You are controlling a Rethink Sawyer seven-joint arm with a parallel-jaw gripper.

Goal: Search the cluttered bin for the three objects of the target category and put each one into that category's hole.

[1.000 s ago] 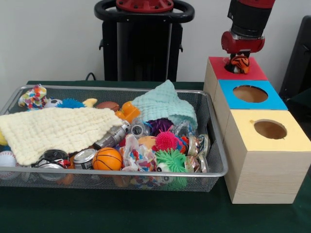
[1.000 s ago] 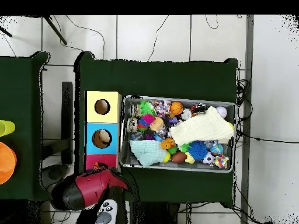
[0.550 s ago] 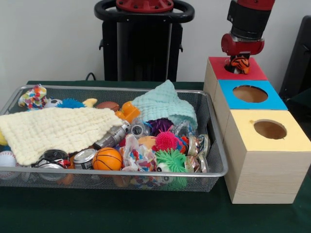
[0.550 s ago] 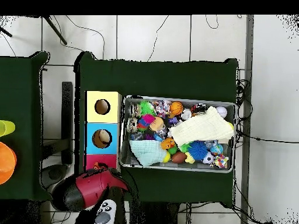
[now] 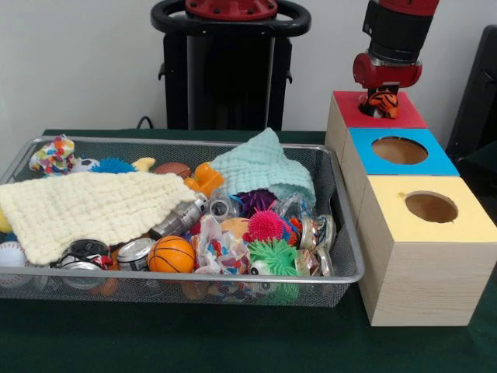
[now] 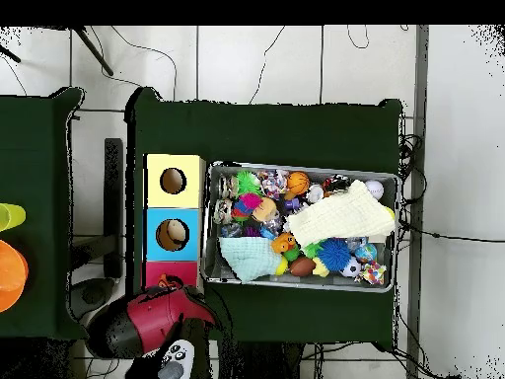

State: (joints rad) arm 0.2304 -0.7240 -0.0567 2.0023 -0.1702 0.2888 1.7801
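My gripper [image 5: 382,99] hangs over the hole of the red-topped box [image 5: 404,116], shut on a small orange toy with black tiger stripes [image 5: 384,101]. The toy's lower part dips into the hole. In the overhead view the red arm [image 6: 148,321] covers the gripper and part of the red box [image 6: 163,274]. The wire mesh bin [image 5: 342,225] holds mixed clutter: a mini basketball [image 5: 171,254], spiky pink [image 5: 265,225] and green [image 5: 273,256] balls, cans, an orange duck [image 5: 205,178].
A blue-topped box [image 5: 400,151] and a yellow-topped box [image 5: 431,208], each with a round hole, stand in a row with the red one, right of the bin. A cream cloth [image 5: 85,206] and a mint cloth [image 5: 264,167] cover part of the clutter.
The gripper and the striped toy are still over the red box's hole. In the overhead view the arm has hardly moved. The bin's contents are unchanged.
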